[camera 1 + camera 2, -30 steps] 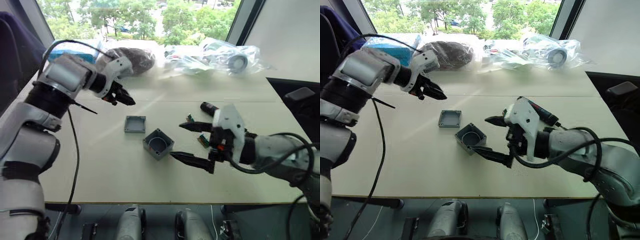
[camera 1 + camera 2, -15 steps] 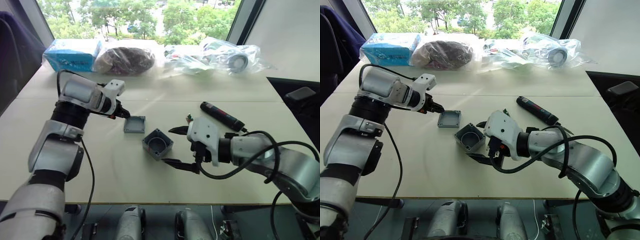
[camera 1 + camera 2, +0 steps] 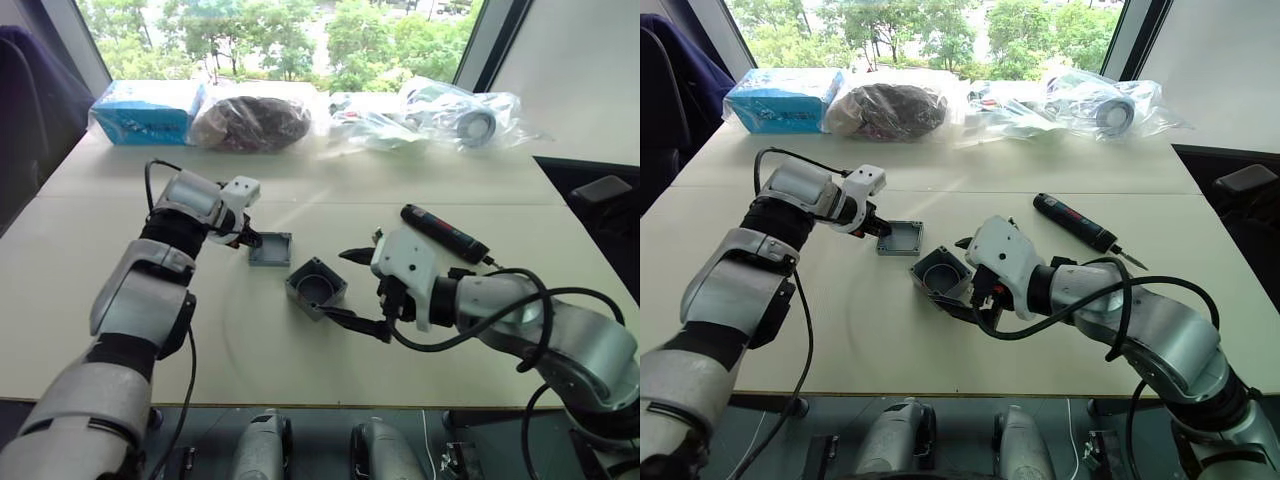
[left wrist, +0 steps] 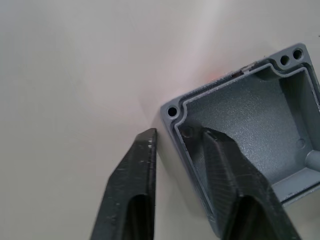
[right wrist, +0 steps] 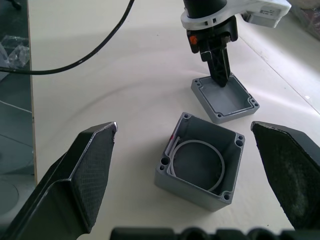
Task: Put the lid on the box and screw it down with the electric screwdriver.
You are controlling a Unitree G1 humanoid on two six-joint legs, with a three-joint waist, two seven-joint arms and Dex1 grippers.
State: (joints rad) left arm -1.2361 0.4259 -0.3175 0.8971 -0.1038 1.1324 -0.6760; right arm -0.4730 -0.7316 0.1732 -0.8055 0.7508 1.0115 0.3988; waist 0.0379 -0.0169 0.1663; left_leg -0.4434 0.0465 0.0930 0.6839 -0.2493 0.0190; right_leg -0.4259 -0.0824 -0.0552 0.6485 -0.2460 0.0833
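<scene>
The left gripper (image 4: 175, 145) has come down and is straddling the lid's (image 3: 270, 249) wall, seemingly not yet squeezing. The right gripper (image 5: 187, 155), spread wide, has closed in around the box (image 3: 316, 286). The screwdriver (image 3: 443, 232) is lying untouched.

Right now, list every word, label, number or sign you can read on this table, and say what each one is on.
No text can be read.
Blue carton at the far edge: pale print on its side, too blurred to read.
Electric screwdriver: red band, no letters legible.
Lid, box: plain grey, only screw holes, no markings.
Clear bags by the window: nothing legible.
</scene>
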